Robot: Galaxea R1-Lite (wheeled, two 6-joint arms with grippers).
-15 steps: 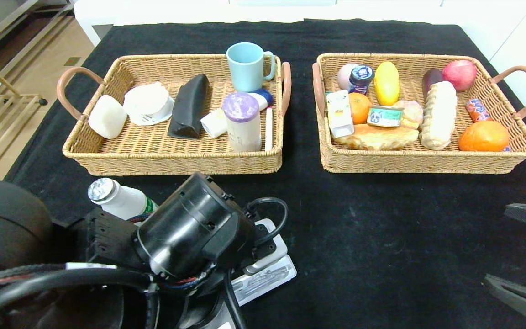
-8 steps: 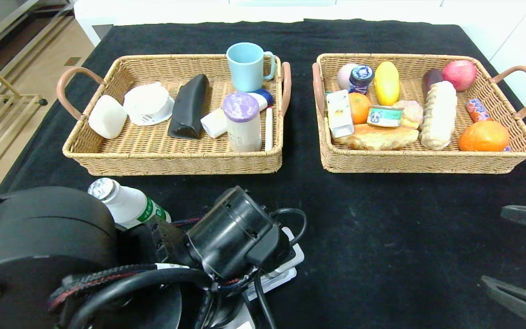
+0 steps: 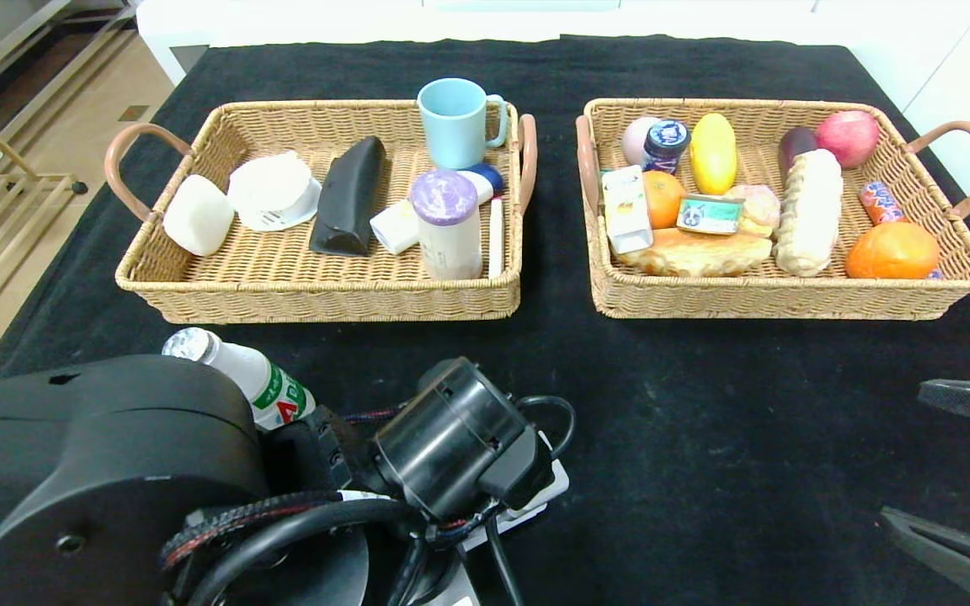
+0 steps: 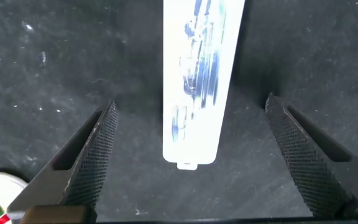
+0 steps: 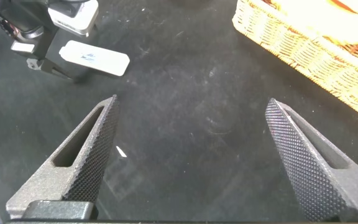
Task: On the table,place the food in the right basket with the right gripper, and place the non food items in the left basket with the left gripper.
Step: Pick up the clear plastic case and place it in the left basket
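Your left tool [image 4: 188,165] hangs low over the black cloth surface [image 3: 704,421] with its jaws spread wide. The flat white packet with blue print [image 4: 199,81] lies on the surface between the two fingers, touching neither; its near end reaches well in past the fingertips. Beside the left finger, the white plastic bottle with the green label [image 3: 241,379] lies on the surface near the front edge of the left wicker basket [image 3: 325,299]. Your right tool [image 5: 188,168] hovers open over bare surface, short of the right wicker basket [image 3: 788,299], which holds the food.
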